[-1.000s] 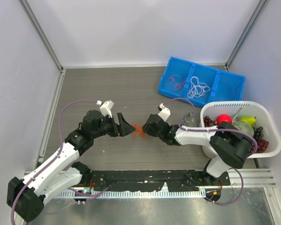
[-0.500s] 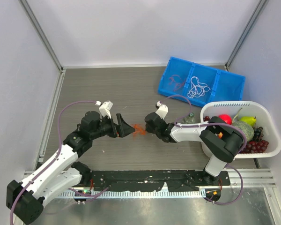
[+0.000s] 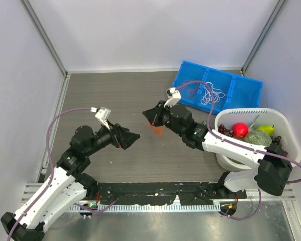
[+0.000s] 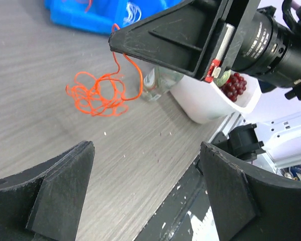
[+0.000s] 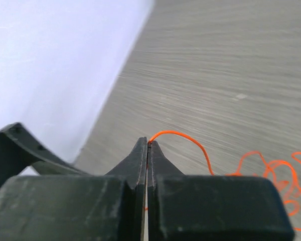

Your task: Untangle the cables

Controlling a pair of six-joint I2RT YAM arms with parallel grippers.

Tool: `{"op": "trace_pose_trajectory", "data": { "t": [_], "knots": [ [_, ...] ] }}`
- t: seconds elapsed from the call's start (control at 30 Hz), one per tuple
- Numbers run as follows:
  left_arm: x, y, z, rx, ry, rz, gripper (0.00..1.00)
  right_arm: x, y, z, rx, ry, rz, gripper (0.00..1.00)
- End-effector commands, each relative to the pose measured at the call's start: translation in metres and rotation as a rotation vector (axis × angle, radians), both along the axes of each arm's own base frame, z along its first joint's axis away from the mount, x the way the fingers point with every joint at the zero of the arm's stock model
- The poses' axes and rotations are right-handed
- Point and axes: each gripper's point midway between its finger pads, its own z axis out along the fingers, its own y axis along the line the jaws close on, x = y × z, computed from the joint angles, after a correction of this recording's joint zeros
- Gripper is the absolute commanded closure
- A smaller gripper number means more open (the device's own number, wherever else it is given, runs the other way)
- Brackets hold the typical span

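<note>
Right gripper (image 3: 149, 116) has lifted from mid-frame to high above the table, its jaws clenched on a strand of the red-orange cable (image 3: 157, 130). The clump dangles beneath. Left gripper (image 3: 130, 136) has risen a little, jaws still open, arm reaching toward the middle.

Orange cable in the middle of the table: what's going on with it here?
The right gripper is shut on one strand of the orange cable. The tangled clump hangs from that strand over the table, and I cannot tell whether it touches. The left gripper is open and empty, facing the clump from a little way off. A red cable and a white cable lie in the blue bin at the back. The orange clump is not yet untangled.
</note>
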Motion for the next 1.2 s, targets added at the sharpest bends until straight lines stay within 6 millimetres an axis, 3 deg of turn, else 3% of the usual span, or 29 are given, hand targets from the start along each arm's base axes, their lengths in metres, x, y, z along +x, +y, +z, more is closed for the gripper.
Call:
{"op": "trace_pose_trajectory", "data": {
  "t": [0.0, 0.13, 0.33, 0.63, 0.97, 1.07, 1.17],
  "knots": [
    [0.001, 0.017, 0.076, -0.101, -0.284, 0.078, 0.09, -0.032, 0.032, 0.091, 0.162, -0.116, 0.237, 0.99],
    [0.003, 0.026, 0.097, -0.131, -0.377, 0.126, 0.04, -0.043, 0.038, 0.13, 0.227, -0.133, 0.284, 0.99],
    [0.0, 0.014, 0.115, -0.166, -0.481, 0.052, 0.0, -0.049, 0.045, 0.154, 0.275, -0.116, 0.31, 0.99],
    [0.033, 0.016, 0.101, -0.131, -0.52, 0.161, 0.02, -0.068, 0.059, 0.182, 0.347, -0.1, 0.392, 0.99],
    [0.047, 0.004, 0.103, -0.179, -0.524, 0.154, 0.19, -0.076, 0.065, 0.186, 0.368, -0.08, 0.405, 0.99],
    [0.056, 0.003, 0.097, -0.176, -0.502, 0.18, 0.28, -0.076, 0.068, 0.19, 0.377, -0.079, 0.408, 0.99],
    [0.065, -0.001, 0.076, -0.169, -0.446, 0.186, 0.4, -0.076, 0.068, 0.203, 0.398, -0.088, 0.411, 0.99]
  ]
}}
